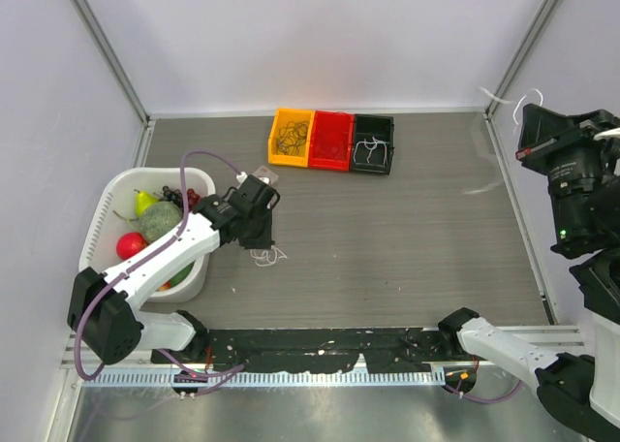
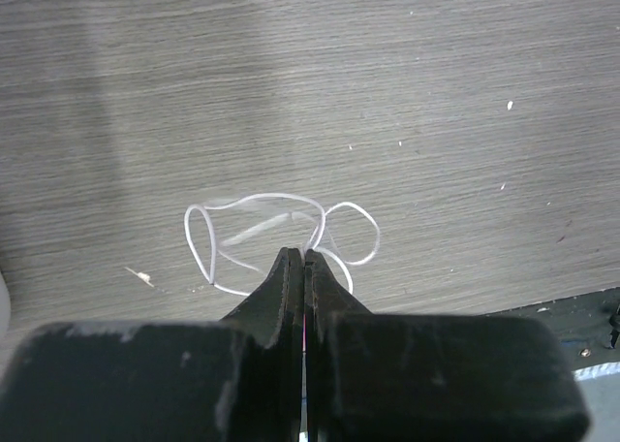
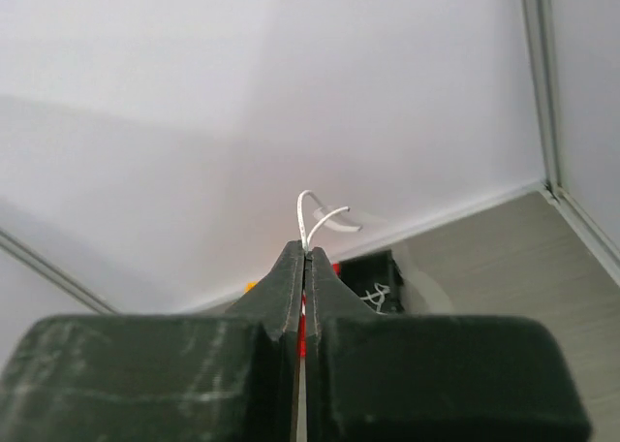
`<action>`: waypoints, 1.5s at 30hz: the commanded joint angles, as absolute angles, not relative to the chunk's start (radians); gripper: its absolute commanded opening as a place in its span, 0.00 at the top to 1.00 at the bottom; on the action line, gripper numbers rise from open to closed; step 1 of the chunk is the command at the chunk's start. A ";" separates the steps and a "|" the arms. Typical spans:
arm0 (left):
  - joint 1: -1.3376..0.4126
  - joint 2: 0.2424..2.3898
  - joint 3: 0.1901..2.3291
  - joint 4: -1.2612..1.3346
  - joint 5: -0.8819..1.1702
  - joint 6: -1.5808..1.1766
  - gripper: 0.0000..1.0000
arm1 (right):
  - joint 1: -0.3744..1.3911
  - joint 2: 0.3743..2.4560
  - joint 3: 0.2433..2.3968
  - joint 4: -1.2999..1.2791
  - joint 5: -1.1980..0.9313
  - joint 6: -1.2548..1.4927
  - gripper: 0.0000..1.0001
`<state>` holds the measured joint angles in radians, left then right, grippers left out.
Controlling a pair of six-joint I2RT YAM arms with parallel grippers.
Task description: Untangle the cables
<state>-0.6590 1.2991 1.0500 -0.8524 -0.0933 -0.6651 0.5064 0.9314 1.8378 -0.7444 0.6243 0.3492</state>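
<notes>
A white cable [image 2: 281, 224] hangs in loose loops above the grey table, and my left gripper [image 2: 303, 253] is shut on its near end. From above, that gripper [image 1: 261, 238] sits just over the same white cable [image 1: 267, 257], left of the table's middle. My right gripper [image 3: 304, 250] is raised high at the far right and is shut on a short white cable [image 3: 315, 214] that curls up out of its tips. In the top view the right gripper [image 1: 521, 122] and its white cable [image 1: 524, 101] are against the right wall.
Three small bins stand in a row at the back: an orange bin [image 1: 274, 138] with dark cables, a red bin [image 1: 330, 140] and a black bin [image 1: 374, 124] with white cables. A white basket [image 1: 107, 198] of fruit stands at the left edge.
</notes>
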 commanded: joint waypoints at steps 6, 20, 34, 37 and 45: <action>-0.650 1.336 1.012 -0.776 -0.040 -0.678 1.00 | 0.503 0.977 1.980 -0.563 0.542 0.296 0.99; -0.652 1.269 1.109 -0.765 0.129 -0.693 0.47 | 0.503 1.089 1.776 -0.545 0.497 0.389 0.99; -0.650 1.184 1.267 -0.781 0.284 -0.687 0.23 | 0.473 1.393 1.776 -0.348 0.571 0.334 0.99; -0.652 1.172 1.318 -0.788 0.311 -0.678 0.23 | 0.456 1.463 1.802 -0.334 0.568 0.312 0.99; -0.652 1.195 1.512 -0.911 0.242 -0.531 0.20 | 0.439 1.620 1.910 -0.321 0.551 0.296 0.99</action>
<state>-0.6544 1.2015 1.4113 -0.8543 0.2531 -0.6228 0.4408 1.5803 1.8179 -0.3939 0.5331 0.3199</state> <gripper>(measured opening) 0.799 0.036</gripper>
